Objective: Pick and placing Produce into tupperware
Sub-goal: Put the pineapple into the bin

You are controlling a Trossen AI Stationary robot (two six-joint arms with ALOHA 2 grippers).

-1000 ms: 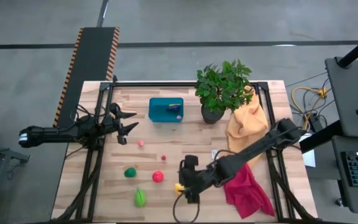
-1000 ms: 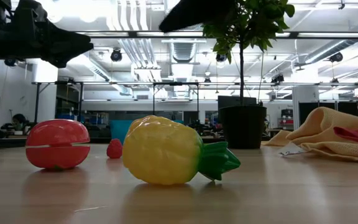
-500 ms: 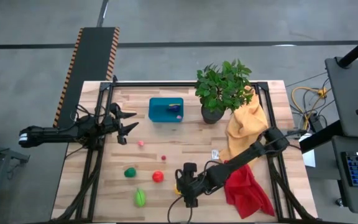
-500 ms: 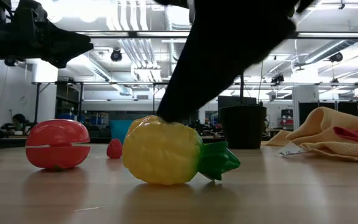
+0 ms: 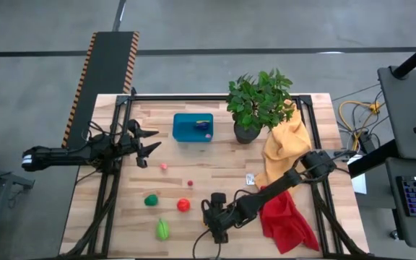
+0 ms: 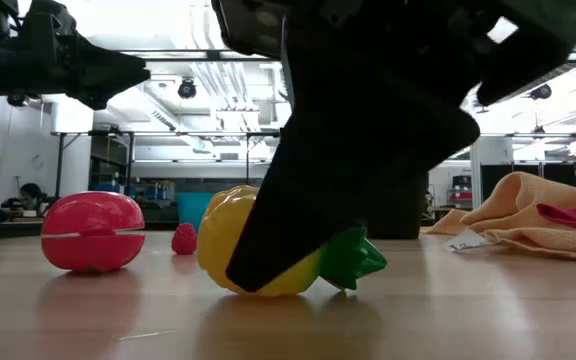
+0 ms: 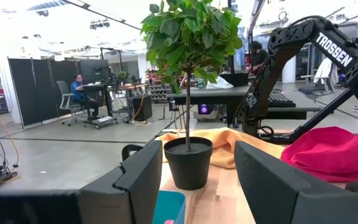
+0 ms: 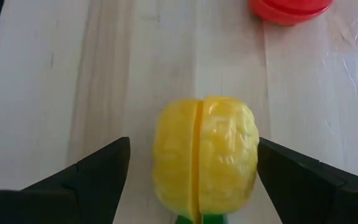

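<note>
A yellow toy pineapple [image 8: 219, 155] with a green crown [image 6: 353, 257] lies on its side near the table's near edge. My right gripper [image 8: 193, 142] is open and lowered over it from above, one finger on either side with a gap showing at only one. A red piece [image 5: 183, 205], two green pieces [image 5: 151, 200] [image 5: 163, 230] and two small pink and red pieces [image 5: 164, 167] [image 5: 190, 183] lie on the table to its left. The teal tupperware [image 5: 193, 128] stands near the far edge with small pieces inside. My left gripper [image 5: 154, 141] waits open above the table's left edge.
A potted plant [image 5: 258, 101] stands to the right of the tupperware. A yellow cloth [image 5: 287, 144] and a red cloth [image 5: 287, 220] lie along the table's right side, the red one beside my right arm. Bare wood lies between the scattered produce and the tupperware.
My right gripper has come down toward the table and shifted slightly toward the near edge, so its fingers now straddle the pineapple. The pineapple has stayed where it was.
</note>
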